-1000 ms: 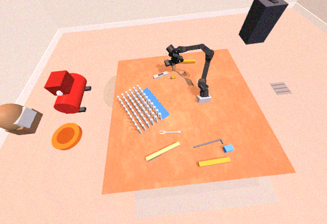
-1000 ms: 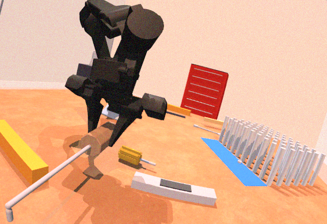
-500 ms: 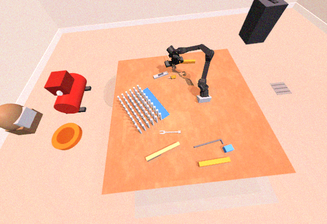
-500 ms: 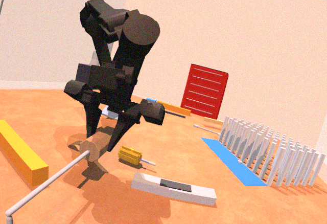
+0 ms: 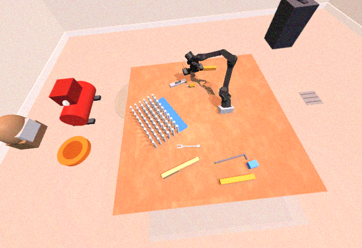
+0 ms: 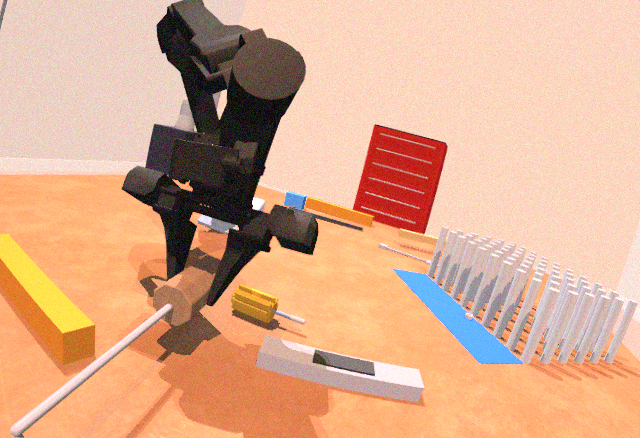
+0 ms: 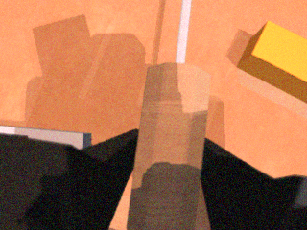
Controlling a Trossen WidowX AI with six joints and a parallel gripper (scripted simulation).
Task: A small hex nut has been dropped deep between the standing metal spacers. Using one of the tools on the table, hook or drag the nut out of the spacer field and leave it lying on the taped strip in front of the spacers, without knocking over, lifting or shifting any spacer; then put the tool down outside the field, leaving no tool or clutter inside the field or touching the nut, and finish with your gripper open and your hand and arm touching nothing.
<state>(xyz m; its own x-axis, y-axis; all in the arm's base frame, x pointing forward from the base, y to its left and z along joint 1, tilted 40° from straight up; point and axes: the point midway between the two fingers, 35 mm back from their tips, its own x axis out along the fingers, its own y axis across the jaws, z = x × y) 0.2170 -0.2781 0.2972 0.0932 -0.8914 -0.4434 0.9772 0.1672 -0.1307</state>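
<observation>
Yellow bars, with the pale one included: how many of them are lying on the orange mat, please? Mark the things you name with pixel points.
3: one bar [image 5: 210, 68] [image 6: 46, 296] [image 7: 288, 55] near the end effector [image 5: 191, 70] [image 6: 191, 289] [image 7: 172, 139], one bar [image 5: 237, 179] [image 6: 338, 210] beside the blue block [image 5: 252, 164] [image 6: 295, 200], one pale bar [image 5: 180, 167] [image 6: 421, 235]. The arm may hide more.

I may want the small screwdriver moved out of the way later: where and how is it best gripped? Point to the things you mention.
Probably by its thick yellow ribbed handle [image 5: 192, 85] [image 6: 254, 303], from above, fingers closing across its width. It lies on its side, the handle much thicker than the thin metal shaft [image 6: 290, 316]. The black gripper [image 5: 193, 74] [image 6: 188, 288] [image 7: 169, 140] would need freeing first: it holds a brown faceted wooden handle [image 6: 183, 296] [image 7: 173, 129].
</observation>
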